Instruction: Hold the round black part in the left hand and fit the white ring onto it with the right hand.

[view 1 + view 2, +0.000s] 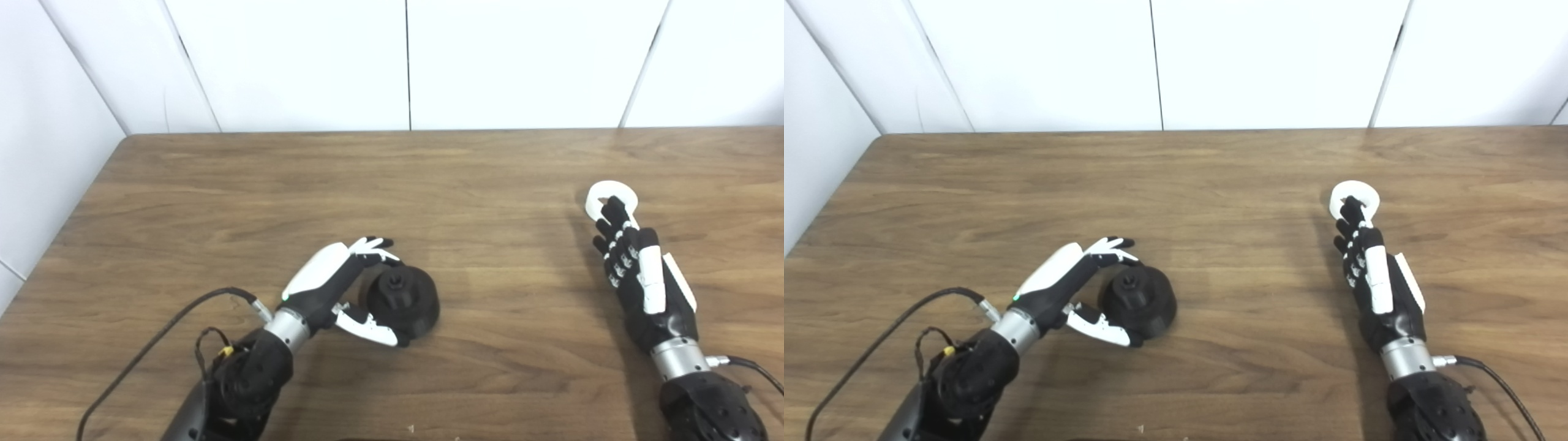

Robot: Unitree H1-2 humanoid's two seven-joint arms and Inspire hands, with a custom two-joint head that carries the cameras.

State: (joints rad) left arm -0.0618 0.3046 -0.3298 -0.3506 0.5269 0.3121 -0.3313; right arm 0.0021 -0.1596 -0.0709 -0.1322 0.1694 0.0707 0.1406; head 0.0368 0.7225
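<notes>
The round black part (405,301) rests on the wooden table (392,184), left of centre, with a small hub on top. My left hand (343,288) cups it from the left: the fingers (370,246) lie at its far rim and the thumb (367,327) lies along its near side. The hand looks open around it, and the part sits on the table. The white ring (612,196) lies flat on the table at the right. My right hand (637,269) is open and stretched out flat, its fingertips (612,211) over the ring's near edge and hole, its thumb well back from it.
White wall panels stand behind the table's far edge. The table's left edge (73,214) runs close to a side wall. Black cables trail from both wrists, one (153,337) at the near left and one (753,367) at the near right.
</notes>
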